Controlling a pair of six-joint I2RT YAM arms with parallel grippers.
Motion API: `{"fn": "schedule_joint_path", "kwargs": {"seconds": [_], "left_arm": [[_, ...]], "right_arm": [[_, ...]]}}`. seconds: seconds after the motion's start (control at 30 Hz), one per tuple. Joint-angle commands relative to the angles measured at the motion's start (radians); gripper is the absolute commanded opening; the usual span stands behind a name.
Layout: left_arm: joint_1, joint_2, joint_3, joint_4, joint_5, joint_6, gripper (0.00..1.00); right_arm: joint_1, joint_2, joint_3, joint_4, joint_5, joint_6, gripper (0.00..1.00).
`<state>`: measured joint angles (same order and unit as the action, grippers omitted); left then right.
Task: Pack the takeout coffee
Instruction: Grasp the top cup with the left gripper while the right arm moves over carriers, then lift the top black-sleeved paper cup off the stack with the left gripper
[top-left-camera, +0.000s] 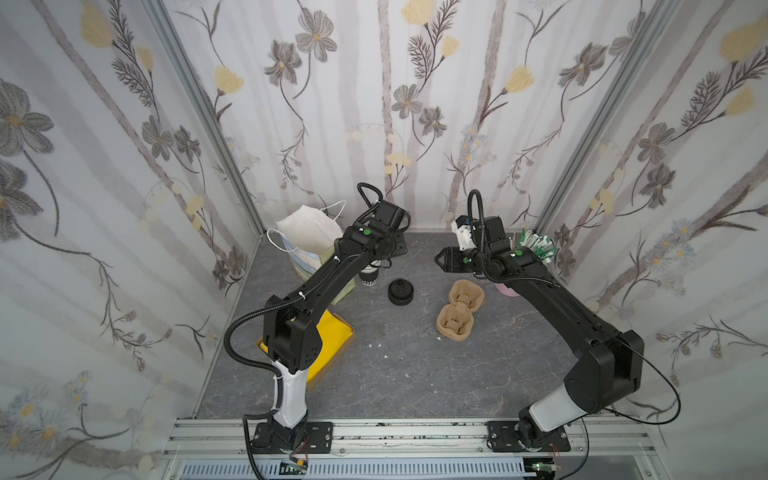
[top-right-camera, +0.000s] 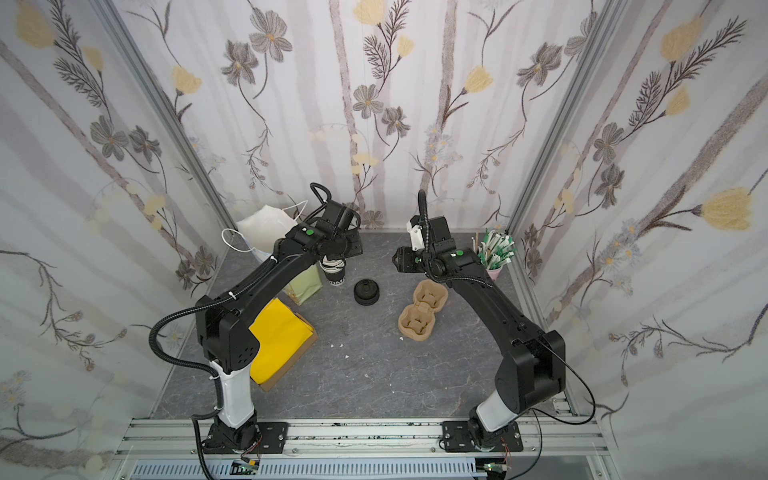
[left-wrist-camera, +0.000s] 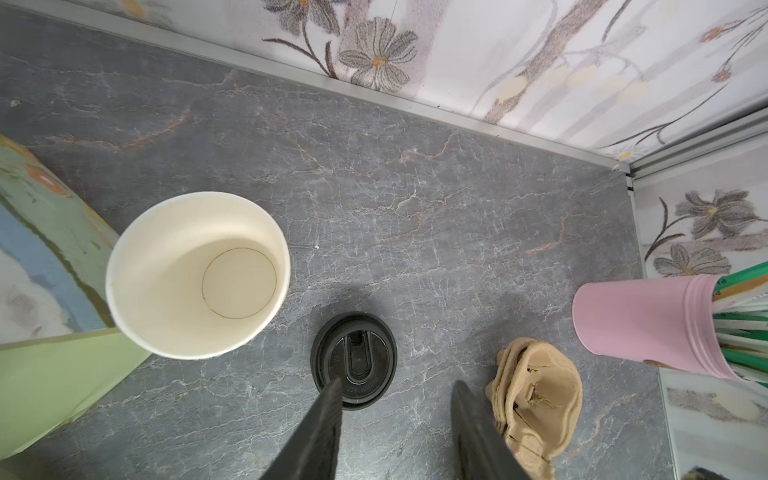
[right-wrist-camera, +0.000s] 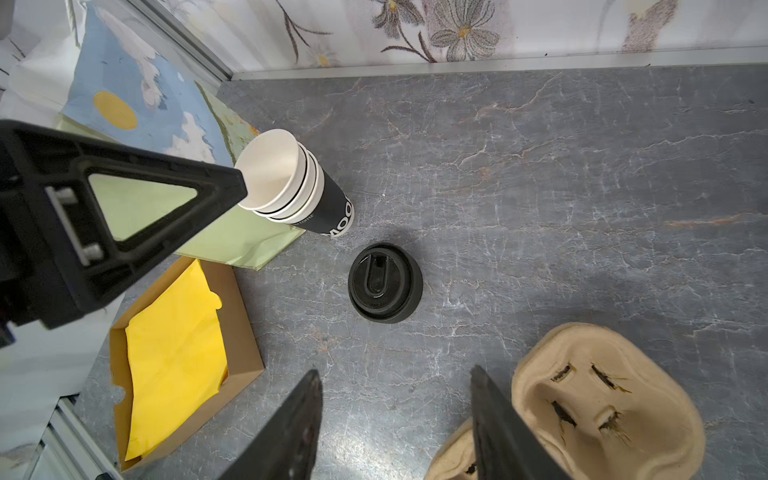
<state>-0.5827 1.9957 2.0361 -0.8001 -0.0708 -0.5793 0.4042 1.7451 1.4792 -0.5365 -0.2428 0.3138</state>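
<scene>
The left pincer hangs above the grey stone-look tabletop. Its two fingers stand a moderate way apart and there is nothing between them. Just beside it, on the side of the illustrated paper bag, the stack of black paper cups stands upright. The top cup shows its cream inside and sits nested in the others. In the right wrist view, the tip of one left finger lies over that cup's rim, but it cannot be told whether they touch.

A short pile of black domed sip lids rests on the table just ahead of and below the left pincer. It stands apart from the cups, and in both top views it lies roughly between the two pincers.

The right pincer is also open and empty, with its fingers well apart. The lids lie ahead of it, and the moulded pulp cup carrier lies just beside one of its fingers. A brown box lined with yellow paper lies well behind the left pincer, partly under that arm. A pink cup of wrapped straws stands behind the right pincer, near the corner.
</scene>
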Motion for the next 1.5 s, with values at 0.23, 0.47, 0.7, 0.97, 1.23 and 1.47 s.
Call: {"fn": "schedule_joint_path", "kwargs": {"seconds": [0.23, 0.47, 0.7, 0.97, 1.23, 1.47], "left_arm": [[0.04, 0.241, 0.364, -0.344, -0.078, 0.123, 0.38], [0.068, 0.281, 0.366, -0.352, -0.109, 0.16, 0.38], [0.092, 0.318, 0.388, -0.35, -0.064, 0.197, 0.36], [0.091, 0.347, 0.381, -0.35, -0.031, 0.213, 0.31], [0.098, 0.353, 0.387, -0.35, -0.058, 0.236, 0.21], [0.103, 0.356, 0.403, -0.349, -0.052, 0.251, 0.11]], "right_arm": [[-0.001, 0.033, -0.023, -0.059, -0.098, -0.009, 0.57], [0.005, 0.037, -0.038, -0.088, -0.145, -0.013, 0.55], [0.011, 0.05, -0.037, -0.096, -0.16, -0.028, 0.55], [0.014, 0.08, -0.034, -0.098, -0.179, -0.033, 0.54], [0.02, 0.091, -0.033, -0.099, -0.18, -0.039, 0.54], [0.025, 0.099, -0.032, -0.102, -0.181, -0.041, 0.53]]}}
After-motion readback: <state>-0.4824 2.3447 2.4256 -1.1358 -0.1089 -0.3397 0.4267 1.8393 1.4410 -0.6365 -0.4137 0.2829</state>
